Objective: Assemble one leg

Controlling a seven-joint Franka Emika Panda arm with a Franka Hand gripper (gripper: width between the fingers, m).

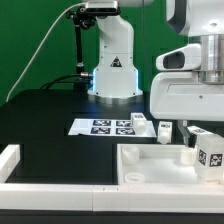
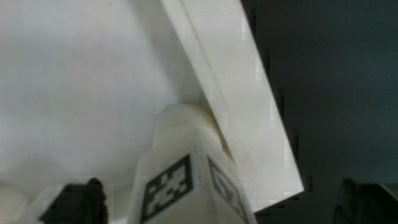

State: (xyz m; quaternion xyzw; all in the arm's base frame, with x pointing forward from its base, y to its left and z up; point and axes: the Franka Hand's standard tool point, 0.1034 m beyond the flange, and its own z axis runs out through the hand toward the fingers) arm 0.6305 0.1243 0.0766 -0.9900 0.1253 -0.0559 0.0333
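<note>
A white leg (image 2: 185,165) with a black marker tag sits between my two dark fingertips (image 2: 80,202), with a gap on each side. My gripper (image 2: 222,204) is open around it and touches neither side. In the exterior view the gripper (image 1: 200,140) hangs at the right over the same tagged leg (image 1: 208,152), which is at the far right of the white tabletop panel (image 1: 150,165). The panel (image 2: 89,80) fills most of the wrist view, and the leg stands upright by its raised edge. Three more small white legs (image 1: 138,120) (image 1: 163,130) lie behind the panel.
The marker board (image 1: 105,126) lies flat in the middle of the black table. The robot base (image 1: 112,70) stands behind it. A white bracket-shaped wall (image 1: 12,165) runs along the exterior view's left and front edge.
</note>
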